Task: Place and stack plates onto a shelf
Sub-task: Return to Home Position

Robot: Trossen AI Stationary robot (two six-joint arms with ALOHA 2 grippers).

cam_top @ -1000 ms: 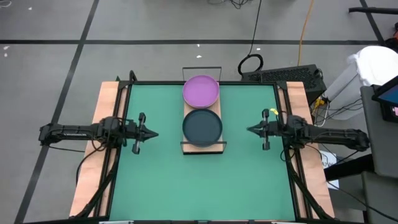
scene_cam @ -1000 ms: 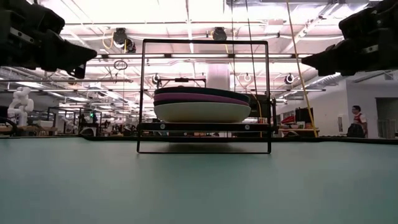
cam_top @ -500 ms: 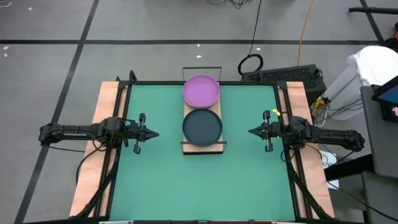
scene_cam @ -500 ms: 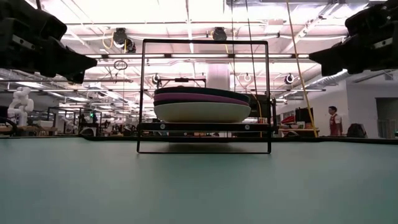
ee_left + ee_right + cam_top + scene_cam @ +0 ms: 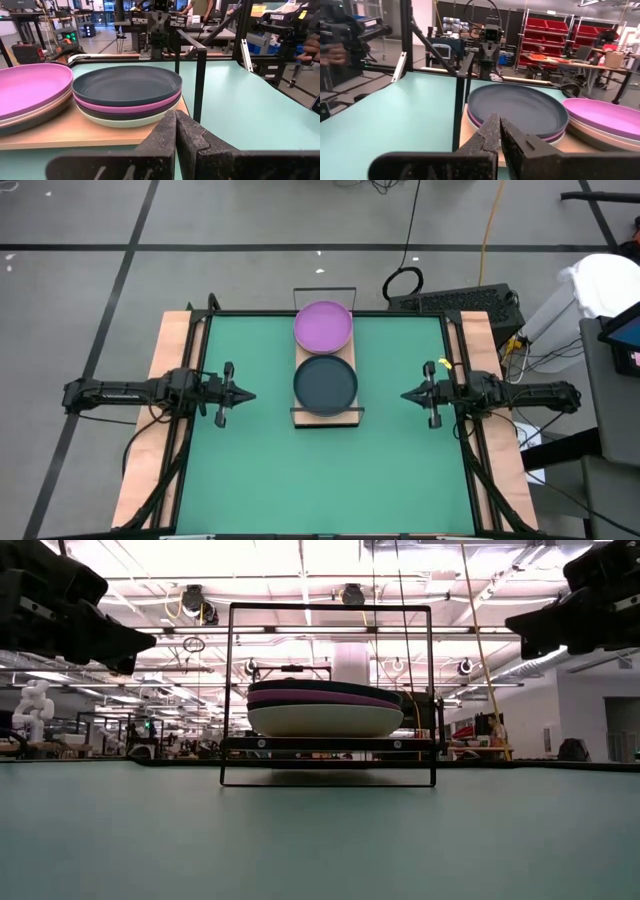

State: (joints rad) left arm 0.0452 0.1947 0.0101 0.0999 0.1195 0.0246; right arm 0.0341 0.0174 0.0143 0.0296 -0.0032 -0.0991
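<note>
Our left gripper and right gripper pinched closed, flanking the long light wood shelf, round dark grey plate topping one stack, round purple plate the other.

Four cameras on my tabletop, one shelf shared
One looked straight down from high above; one sat at surface level, facing the shelf end-on; wrist cameras peered past my left hand and right hand, close in from opposite sides.

Ceiling lights glare above grey floor and red racks.
</note>
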